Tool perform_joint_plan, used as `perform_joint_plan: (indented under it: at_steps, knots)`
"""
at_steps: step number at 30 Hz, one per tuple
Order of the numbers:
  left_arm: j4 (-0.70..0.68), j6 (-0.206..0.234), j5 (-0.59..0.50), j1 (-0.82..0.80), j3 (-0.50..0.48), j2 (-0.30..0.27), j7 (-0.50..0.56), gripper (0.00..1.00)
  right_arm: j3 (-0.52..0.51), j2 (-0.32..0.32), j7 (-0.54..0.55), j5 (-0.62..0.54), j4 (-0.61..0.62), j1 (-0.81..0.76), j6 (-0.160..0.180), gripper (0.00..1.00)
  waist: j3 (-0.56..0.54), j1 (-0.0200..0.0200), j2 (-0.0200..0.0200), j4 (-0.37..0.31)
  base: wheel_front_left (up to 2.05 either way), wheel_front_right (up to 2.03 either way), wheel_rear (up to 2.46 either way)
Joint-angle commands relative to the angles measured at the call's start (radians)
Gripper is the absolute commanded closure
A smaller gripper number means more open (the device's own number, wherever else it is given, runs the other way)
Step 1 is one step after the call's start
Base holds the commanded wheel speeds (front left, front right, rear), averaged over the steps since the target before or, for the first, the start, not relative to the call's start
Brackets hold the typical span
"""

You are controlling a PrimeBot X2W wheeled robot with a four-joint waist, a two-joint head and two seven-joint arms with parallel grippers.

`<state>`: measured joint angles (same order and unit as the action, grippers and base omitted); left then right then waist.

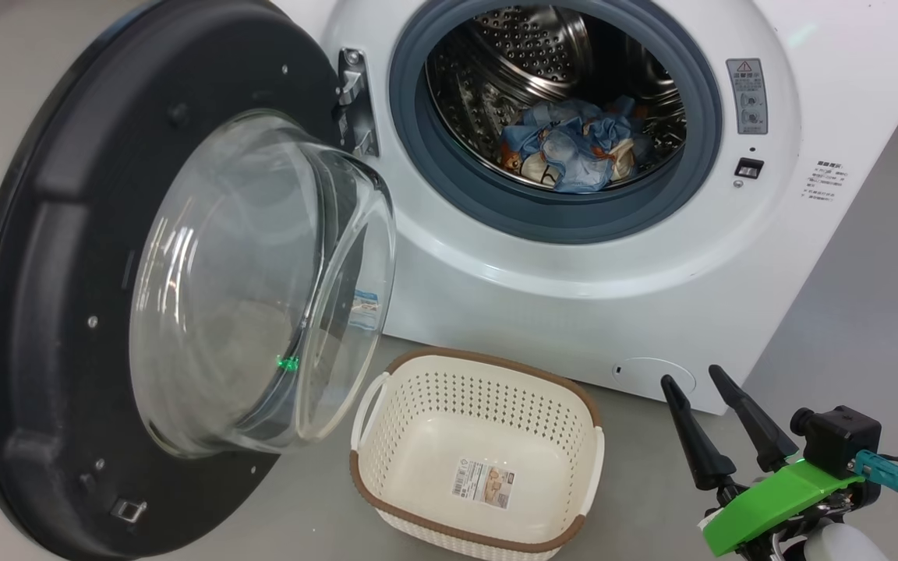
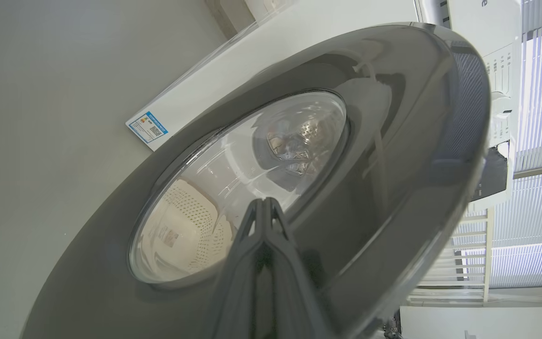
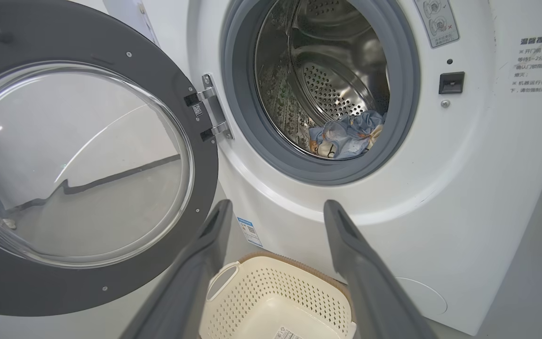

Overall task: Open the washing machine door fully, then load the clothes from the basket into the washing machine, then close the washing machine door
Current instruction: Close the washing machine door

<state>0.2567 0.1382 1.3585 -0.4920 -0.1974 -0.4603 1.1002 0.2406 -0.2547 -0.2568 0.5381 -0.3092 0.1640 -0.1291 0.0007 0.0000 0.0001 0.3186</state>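
Two tools, two jobs. The left tool (image 2: 264, 209), fingers pressed together, sits at the glossy outer face of the washing machine door (image 2: 384, 188), probably to push it shut; contact cannot be told. The right tool (image 1: 692, 378) hangs spread and empty, near the empty basket (image 1: 488, 361). The clothes (image 1: 570, 152), a crumpled blue bundle with orange-brown prints, lie low in the steel drum (image 1: 527, 47) of the washing machine (image 1: 574, 296), whose door stands wide.
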Motion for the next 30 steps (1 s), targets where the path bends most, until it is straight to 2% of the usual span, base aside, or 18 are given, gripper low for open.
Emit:
perform_joint_plan:
  at_steps: [1,12,13,14,16,17,18,30]
  knots:
    - [-0.041,-0.002,0.0,-0.012,-0.039,-0.039,-0.011,1.0,0.011,-0.006,-0.005,-0.002,0.019,0.001,-0.002,0.0,-0.002,0.0,-0.0001,0.001,0.0,0.0,0.0]
    - [-0.051,-0.045,-0.03,-0.019,-0.053,-0.032,-0.082,1.0,0.009,-0.004,-0.005,0.001,0.018,-0.006,-0.002,0.0,-0.015,0.0,-0.0001,0.011,0.0,0.0,0.0]
    - [-0.05,-0.05,-0.033,-0.021,-0.053,-0.032,-0.089,0.84,0.008,-0.004,-0.005,0.002,0.018,-0.007,-0.002,0.0,-0.017,0.0,-0.0001,0.012,0.0,0.0,0.0]
    - [-0.049,-0.056,-0.038,-0.024,-0.055,-0.032,-0.099,0.64,0.008,-0.003,-0.005,0.002,0.018,-0.008,-0.002,0.0,-0.018,0.0,-0.0001,0.014,0.0,0.0,0.0]
    - [-0.045,-0.066,-0.049,-0.029,-0.057,-0.033,-0.117,0.39,0.007,-0.003,-0.005,0.002,0.018,-0.009,-0.002,0.0,-0.02,0.0,-0.0001,0.018,0.0,0.0,0.0]
    - [-0.043,-0.072,-0.055,-0.031,-0.059,-0.035,-0.129,0.13,0.006,-0.003,-0.005,0.002,0.018,-0.009,-0.002,0.0,-0.021,0.0,-0.0001,0.02,0.0,0.0,0.0]
    - [-0.042,-0.079,-0.064,-0.033,-0.061,-0.037,-0.144,0.0,0.006,-0.002,-0.005,0.002,0.018,-0.01,-0.002,0.0,-0.021,0.0,-0.0001,0.023,0.0,0.0,0.0]
    - [-0.05,-0.213,-0.18,-0.02,-0.069,-0.046,-0.338,0.0,0.014,0.003,-0.005,0.0,0.021,-0.011,-0.002,0.0,-0.038,0.0,-0.0001,0.065,0.0,0.0,0.0]
